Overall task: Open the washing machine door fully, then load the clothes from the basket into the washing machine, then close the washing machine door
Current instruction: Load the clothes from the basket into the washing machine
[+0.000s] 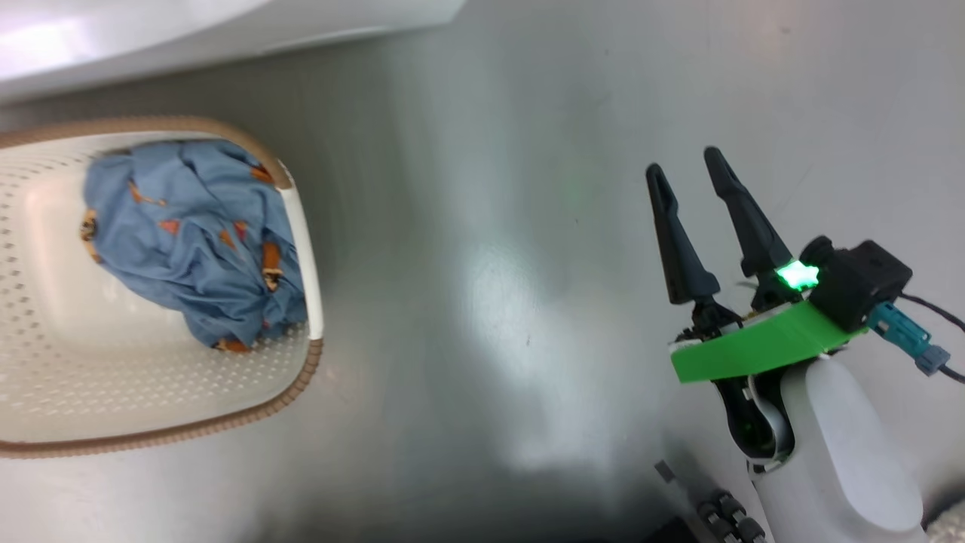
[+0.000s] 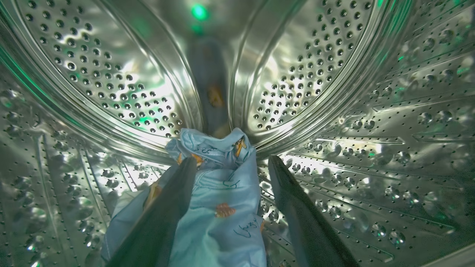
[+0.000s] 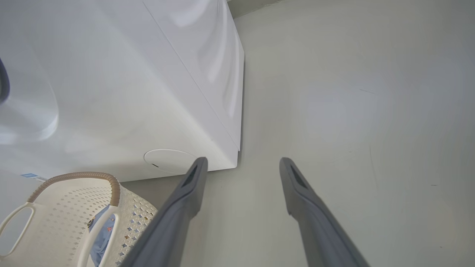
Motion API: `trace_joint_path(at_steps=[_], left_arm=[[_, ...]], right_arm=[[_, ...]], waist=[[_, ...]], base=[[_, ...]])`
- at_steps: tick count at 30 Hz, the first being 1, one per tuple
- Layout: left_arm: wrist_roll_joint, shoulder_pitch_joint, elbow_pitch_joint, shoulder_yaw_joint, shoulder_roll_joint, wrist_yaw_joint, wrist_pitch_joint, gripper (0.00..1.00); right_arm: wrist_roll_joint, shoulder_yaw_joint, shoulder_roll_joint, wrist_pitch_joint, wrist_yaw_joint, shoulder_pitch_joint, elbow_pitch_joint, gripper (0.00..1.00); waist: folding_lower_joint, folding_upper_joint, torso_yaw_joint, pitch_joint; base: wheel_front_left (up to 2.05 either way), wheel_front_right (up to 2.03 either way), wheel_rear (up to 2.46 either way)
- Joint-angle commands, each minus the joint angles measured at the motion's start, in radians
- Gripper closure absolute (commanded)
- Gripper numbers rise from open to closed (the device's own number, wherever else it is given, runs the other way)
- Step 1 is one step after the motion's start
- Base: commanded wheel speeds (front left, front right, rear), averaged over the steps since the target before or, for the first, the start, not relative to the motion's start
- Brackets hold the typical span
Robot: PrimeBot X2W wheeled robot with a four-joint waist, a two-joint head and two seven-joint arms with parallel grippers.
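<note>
My left gripper point(image 2: 233, 159) is inside the washing machine's steel perforated drum point(image 2: 111, 85), jaws open. A piece of the light blue clothes point(image 2: 219, 200) with orange-brown figures lies between the fingers on the drum wall, with a gap at the right finger point(image 2: 297, 207). More blue clothes point(image 1: 196, 241) sit in the cream basket point(image 1: 113, 377) with the brown rim at the left. The right gripper point(image 1: 683, 161) hangs open and empty over the floor, well right of the basket. The right wrist view shows the gripper point(image 3: 243, 160), the washing machine's white body point(image 3: 130, 92) and the basket point(image 3: 55, 215). The door is out of view.
The glossy grey floor point(image 1: 490, 302) spreads between the basket and my right arm. The machine's white front edge point(image 1: 188, 38) runs along the top left. A round white cap point(image 3: 169, 160) and a blue label point(image 3: 28, 175) sit low on the machine, just above the basket.
</note>
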Motion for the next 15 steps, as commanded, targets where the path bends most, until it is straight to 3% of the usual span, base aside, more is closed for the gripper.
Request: trace_joint_path(at_steps=[1, 8, 15], left_arm=[[0.0, 0.029, -0.038, 0.012, 0.049, 0.005, -0.011, 0.0], [-0.016, 0.239, -0.18, 0.007, 0.011, 0.028, -0.079, 0.0], [-0.031, 0.469, -0.35, 0.002, -0.019, 0.078, -0.109, 0.0]], right_arm=[[-0.004, 0.017, 0.001, -0.005, 0.003, 0.06, -0.013, 0.0], [-0.01, 0.005, -0.013, -0.005, 0.003, 0.088, 0.0, 0.0], [-0.015, 0.009, -0.011, -0.005, 0.003, 0.108, 0.012, 0.0]], waist=[[0.0001, 0.0, 0.037, -0.053], [0.0001, 0.0, 0.068, -0.142], [0.0001, 0.0, 0.082, -0.23]], base=[[0.0, 0.0, 0.0], [0.0, 0.0, 0.0], [0.0, 0.0, 0.0]])
